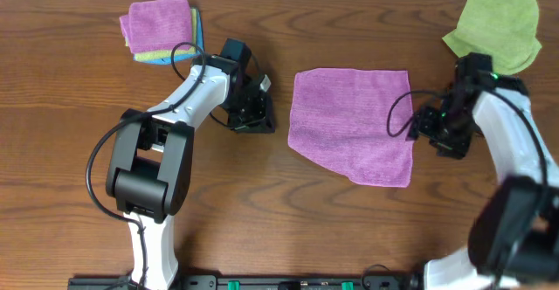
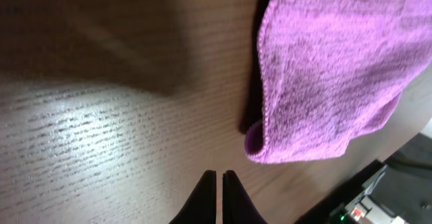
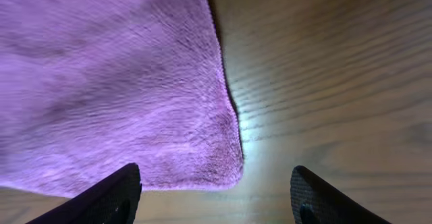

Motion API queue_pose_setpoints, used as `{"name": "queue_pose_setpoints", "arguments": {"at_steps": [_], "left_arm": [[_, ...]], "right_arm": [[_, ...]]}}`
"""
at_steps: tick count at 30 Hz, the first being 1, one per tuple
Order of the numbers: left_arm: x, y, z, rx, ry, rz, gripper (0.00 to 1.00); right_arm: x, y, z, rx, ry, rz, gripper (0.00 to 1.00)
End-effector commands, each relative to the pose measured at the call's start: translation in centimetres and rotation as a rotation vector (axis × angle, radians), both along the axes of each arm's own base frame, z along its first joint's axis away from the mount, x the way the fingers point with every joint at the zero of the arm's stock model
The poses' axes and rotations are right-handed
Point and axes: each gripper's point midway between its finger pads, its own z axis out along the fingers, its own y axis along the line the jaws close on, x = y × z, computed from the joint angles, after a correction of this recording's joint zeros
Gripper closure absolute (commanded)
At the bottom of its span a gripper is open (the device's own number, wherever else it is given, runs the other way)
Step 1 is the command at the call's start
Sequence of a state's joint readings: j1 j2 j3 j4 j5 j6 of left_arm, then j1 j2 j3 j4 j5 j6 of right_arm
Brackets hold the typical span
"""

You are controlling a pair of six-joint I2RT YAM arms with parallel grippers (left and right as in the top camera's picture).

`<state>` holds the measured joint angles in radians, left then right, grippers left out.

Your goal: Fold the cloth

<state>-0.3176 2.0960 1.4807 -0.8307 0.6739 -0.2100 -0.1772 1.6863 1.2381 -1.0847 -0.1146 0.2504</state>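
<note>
Right gripper (image 3: 214,183): released and empty, its fingers spread wide. A right-hand corner of the purple-magenta fuzzy microfibre square cloth (image 3: 115,75) lies between them on the brown wood-grain table (image 3: 324,82).
Risk at that corner: one finger sits over the pile and the other over bare wood. A shallow close could catch only fluff and slip off, or nudge the corner inward.
Left gripper (image 2: 219,177): clenched on nothing, fingertips pressed together over bare table just beside the cloth's left edge.
Risk on the left: if it goes in closed like this, it would likely shove the edge and bunch it instead of picking it up.
Curled lip: the left wrist view shows the nearest corner tucked under itself, and folding over it could trap a lump.
Cloth position: mid-table between the two grippers. Its lower left edge slants, so the folded edges may not meet. Whether it is one layer I cannot tell.
One-sided lift: raising only one corner would probably drag the cloth askew.
Far left: a stack of folded cloths with a purple one on top (image 1: 160,24), well apart.
Far right: a lime-green crumpled cloth (image 1: 493,24) close behind the right arm, where a wide swing might snag it.
</note>
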Motion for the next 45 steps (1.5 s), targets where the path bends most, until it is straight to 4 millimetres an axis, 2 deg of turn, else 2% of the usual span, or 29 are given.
{"name": "queue_pose_setpoints", "arguments": {"at_steps": [1, 6, 10, 13, 18, 22, 29, 34, 40, 42, 45], "left_arm": [[-0.3, 0.2, 1.8, -0.029, -0.062, -0.042, 0.94], [-1.8, 1.6, 2.9, -0.022, -0.154, -0.042, 0.94], [-2.7, 2.9, 2.9, -0.084, -0.237, -0.002, 0.94], [-2.2, 2.4, 2.4, -0.157, -0.287, 0.027, 0.94], [-2.4, 2.0, 0.4, -0.171, -0.254, 0.055, 0.94], [-2.2, 0.8, 0.5, -0.264, -0.249, 0.035, 0.94], [-1.9, 0.4, 0.2, -0.275, -0.253, 0.037, 0.94], [-2.2, -0.9, 0.1, -0.285, -0.269, 0.003, 0.94], [-1.2, -1.8, -0.6, -0.294, -0.301, 0.007, 0.94], [-1.2, -1.8, -1.1, -0.293, -0.291, 0.012, 0.91], [-1.4, -1.8, -1.7, -0.289, -0.253, 0.031, 0.74]], "right_arm": [[-1.8, 0.0, 1.2, -0.031, -0.066, 0.029, 0.29], [-4.2, 0.2, 1.9, -0.049, -0.164, 0.002, 0.3], [-5.4, 0.5, 1.9, -0.049, -0.202, -0.016, 0.3], [-5.6, 1.2, 1.0, -0.013, -0.212, -0.023, 0.3], [-6.1, 2.6, -0.6, 0.066, -0.202, -0.035, 0.31], [-7.2, 2.9, -1.7, 0.079, -0.166, -0.036, 0.32], [-9.2, 3.4, -3.7, 0.098, -0.104, -0.061, 0.35], [-9.6, 3.5, -4.8, 0.1, -0.1, -0.076, 0.37], [-9.6, 2.7, -5.1, 0.057, -0.102, -0.079, 0.38], [-9.6, 2.5, -5.1, 0.045, -0.102, -0.08, 0.36], [-9.5, 2.3, -5.1, 0.038, -0.106, -0.087, 0.33]]}}
